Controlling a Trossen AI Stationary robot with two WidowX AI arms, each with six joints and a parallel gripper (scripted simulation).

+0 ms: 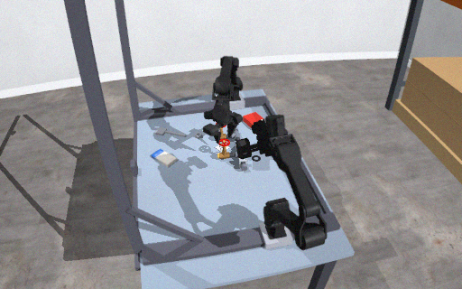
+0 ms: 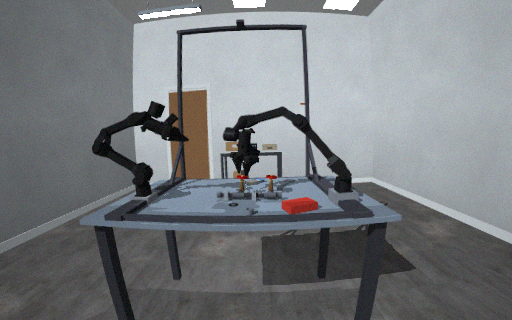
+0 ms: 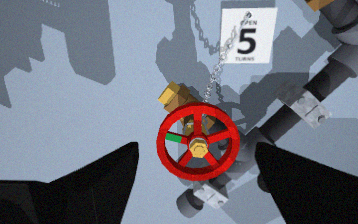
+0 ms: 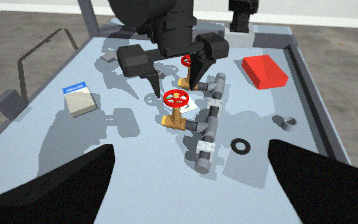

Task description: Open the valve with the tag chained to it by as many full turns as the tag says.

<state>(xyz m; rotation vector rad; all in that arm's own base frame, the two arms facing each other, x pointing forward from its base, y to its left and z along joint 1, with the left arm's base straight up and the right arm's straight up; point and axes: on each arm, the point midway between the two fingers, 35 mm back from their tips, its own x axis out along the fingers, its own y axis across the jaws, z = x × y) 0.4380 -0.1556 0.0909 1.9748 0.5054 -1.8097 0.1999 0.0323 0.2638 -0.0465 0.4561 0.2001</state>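
The tagged valve's red handwheel [image 1: 224,143] [image 2: 242,177] [image 3: 197,110] [image 4: 176,105] sits on a brass body, with one green spoke. A chain links this valve to a white tag [image 3: 246,42] reading "OPEN 5 TURNS". My left gripper [image 2: 243,173] [image 3: 197,149] is open, pointing down, its fingertips on opposite sides of that wheel with gaps, near its height. A second red handwheel [image 2: 271,177] [image 4: 186,61] stands farther along the pipe, partly behind the left fingers in the right wrist view. My right gripper [image 4: 191,149] is open and empty, raised away from the valves.
A grey pipe [image 4: 211,125] with white clamps carries both valves. A red box [image 1: 253,119] [image 2: 299,205] [image 4: 265,72], a black ring [image 4: 240,152], a small grey cylinder [image 4: 290,123] and a blue-and-beige box [image 1: 166,158] [image 4: 80,102] lie on the table. The left arm reaches over the pipe.
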